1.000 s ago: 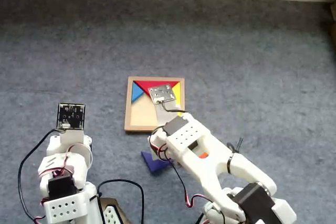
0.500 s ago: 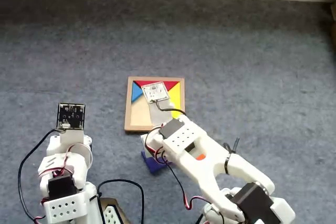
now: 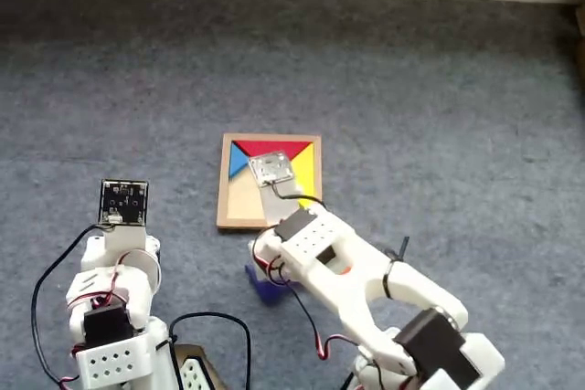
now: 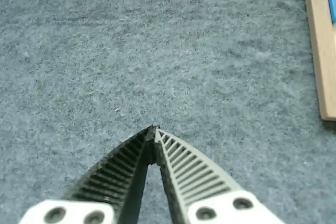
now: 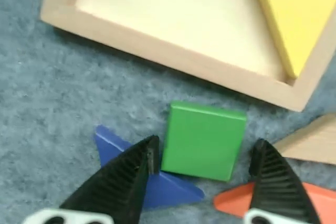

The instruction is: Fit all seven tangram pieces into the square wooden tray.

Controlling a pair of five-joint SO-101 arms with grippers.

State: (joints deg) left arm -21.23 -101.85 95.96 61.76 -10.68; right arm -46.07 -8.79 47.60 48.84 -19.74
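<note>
Right wrist view: R fingers (image 5: 134,169) apart, green square (image 5: 203,140) between them on surface, just outside tray (image 5: 157,51) rim. Step: prob. pick-up. Next: drop, clamp sq., lift over rim into bare wood. L fingers (image 4: 155,135) together over surface.

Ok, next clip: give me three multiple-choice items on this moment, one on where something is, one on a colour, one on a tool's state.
1. Where is the green square? A) on the carpet beside the wooden tray, framed by the right tool; B) inside the tray; C) on a yellow piece.
2. Which colour lies along the tray's far edge in the high view? A) green; B) red; C) orange.
3. The left tool is: A) wide open; B) shut on a blue piece; C) shut on nothing.
Answers: 1 A, the right wrist view shows it outside the rim; 2 B, the red triangle sits there; 3 C, it closes to a point over bare carpet.
</note>
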